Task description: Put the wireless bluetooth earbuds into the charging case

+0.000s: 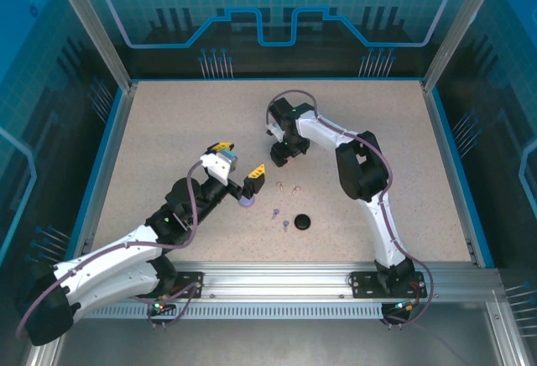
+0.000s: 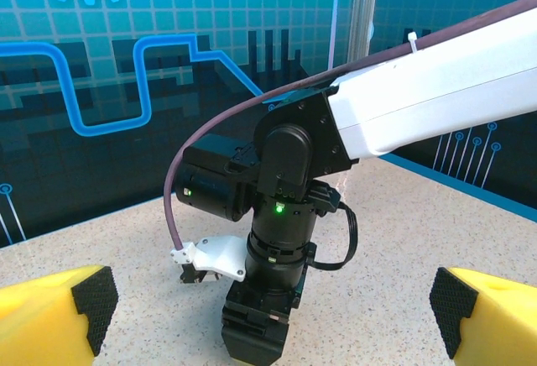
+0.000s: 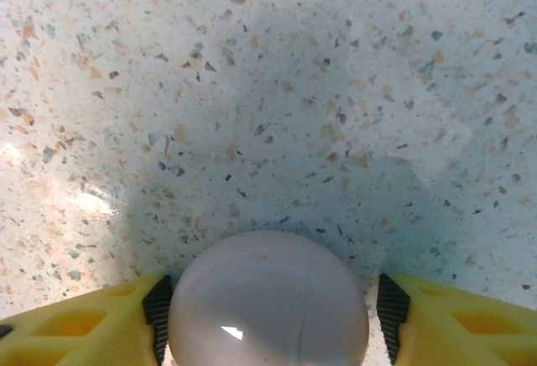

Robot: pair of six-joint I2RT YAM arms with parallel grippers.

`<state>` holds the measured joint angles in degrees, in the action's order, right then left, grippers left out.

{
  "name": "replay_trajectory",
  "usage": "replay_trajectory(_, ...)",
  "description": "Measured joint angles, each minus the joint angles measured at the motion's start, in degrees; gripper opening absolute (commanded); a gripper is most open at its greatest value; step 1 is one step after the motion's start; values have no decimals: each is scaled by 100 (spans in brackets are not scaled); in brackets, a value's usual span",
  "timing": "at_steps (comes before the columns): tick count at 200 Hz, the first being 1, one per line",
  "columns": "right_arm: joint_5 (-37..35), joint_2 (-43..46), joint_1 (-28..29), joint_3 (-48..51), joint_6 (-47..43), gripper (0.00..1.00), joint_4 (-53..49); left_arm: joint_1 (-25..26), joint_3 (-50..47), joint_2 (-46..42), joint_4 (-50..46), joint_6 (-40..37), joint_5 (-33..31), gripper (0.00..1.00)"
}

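A pale pinkish round charging case (image 3: 268, 299) lies on the speckled table between the yellow fingers of my right gripper (image 3: 270, 307). The left pad (image 3: 158, 311) touches it and the right pad (image 3: 388, 307) stands a hair off. From above, the right gripper (image 1: 281, 154) points straight down mid-table. Two pink earbuds (image 1: 278, 186) (image 1: 294, 190) and two lilac earbuds (image 1: 274, 212) (image 1: 285, 224) lie loose nearer the front. A lilac case (image 1: 247, 201) and a black case (image 1: 302, 222) sit beside them. My left gripper (image 1: 240, 158) hovers open and holds nothing, facing the right arm's wrist (image 2: 281, 240).
The blue rim of the table (image 1: 101, 164) and printed walls close in the work area at the back, left and right. The aluminium rail (image 1: 277, 286) with both arm bases runs along the near edge. The right arm's elbow (image 1: 361, 173) stands over the table's right half.
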<state>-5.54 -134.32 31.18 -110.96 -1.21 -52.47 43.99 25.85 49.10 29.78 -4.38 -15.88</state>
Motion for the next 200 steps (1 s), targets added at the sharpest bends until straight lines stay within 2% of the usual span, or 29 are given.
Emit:
replay_trajectory(30,17,42,-4,76,-9,56,66,0,0,-28,-2,0,0,99)
replay_trajectory(63,61,372,-11,623,-26,53,402,-17,0,-101,-116,52,-4,99)
replay_trajectory(92,166,979,-24,1425,-103,50,643,-98,9,-98,-389,234,-24,99)
replay_trajectory(112,302,1711,-87,2133,-192,50,1005,-380,160,-44,-833,557,66,98)
replay_trajectory(159,629,3976,-199,3840,-549,49,2004,-1884,990,442,-1958,1926,1217,90)
replay_trajectory(175,763,4730,-195,4448,-732,49,2354,-2103,1226,728,-2223,2275,1700,88)
replay_trajectory(200,883,5788,-181,5331,-1040,50,2835,-2133,1641,1244,-2640,2695,2494,84)
